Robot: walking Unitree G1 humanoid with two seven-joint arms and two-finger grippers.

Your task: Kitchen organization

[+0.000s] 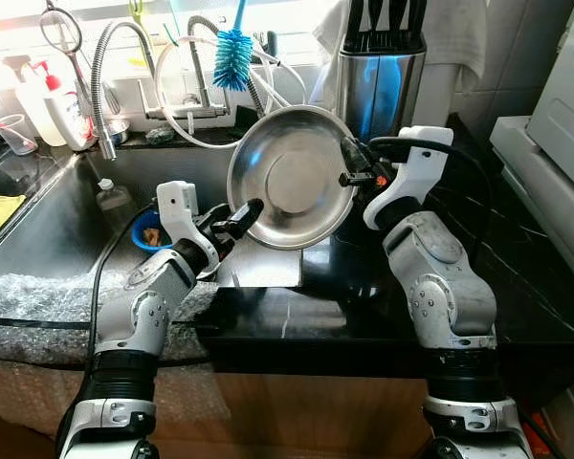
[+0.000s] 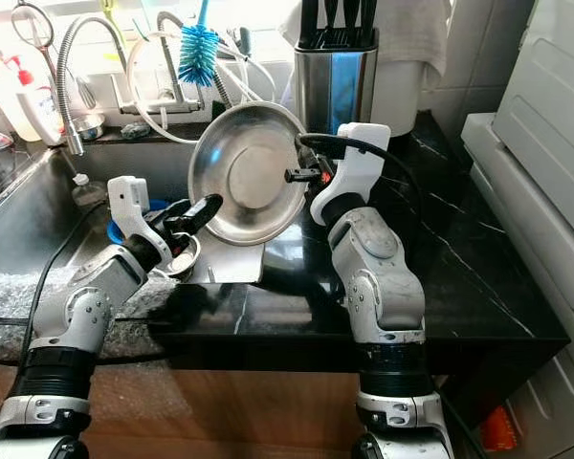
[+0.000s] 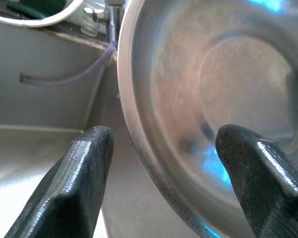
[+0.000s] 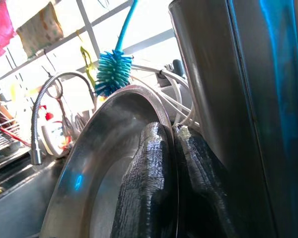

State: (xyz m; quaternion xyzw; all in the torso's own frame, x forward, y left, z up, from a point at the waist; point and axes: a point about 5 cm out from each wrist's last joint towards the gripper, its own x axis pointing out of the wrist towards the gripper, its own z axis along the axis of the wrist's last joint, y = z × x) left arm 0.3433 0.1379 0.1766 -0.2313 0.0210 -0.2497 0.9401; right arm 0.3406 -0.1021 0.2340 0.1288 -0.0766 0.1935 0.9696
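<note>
Steel plate: a round stainless steel plate (image 1: 290, 178) is held tilted almost upright over the edge where the sink meets the black table, its hollow face turned toward the robot.
Right gripper: the right gripper (image 1: 350, 164) pinches the plate's right rim; in the right wrist view its two black fingers (image 4: 144, 183) lie close together with the thin rim between them, so the jaws are narrow and holding the plate.
Left gripper: the left gripper (image 1: 237, 220) sits at the plate's lower left rim. In the left wrist view its fingers (image 3: 74, 178) stand wide apart, one on either side of the rim, with the jaws not closed on it.
Table: the black stone table (image 1: 517, 287) lies clear below the lower edge of the plate near its left end.
Sink: the steel sink (image 1: 57, 220) lies to the left, with a blue strainer cup (image 1: 145, 232) at its bottom beside the left arm.
Behind the plate: a blue bottle brush (image 1: 233, 57) stands upright, a spring-neck faucet (image 1: 110, 67) arches over the sink, and a steel knife block (image 1: 378, 81) stands just behind the right gripper.
Far left: a dish soap bottle (image 1: 65, 107) stands at the sink's back rim.
</note>
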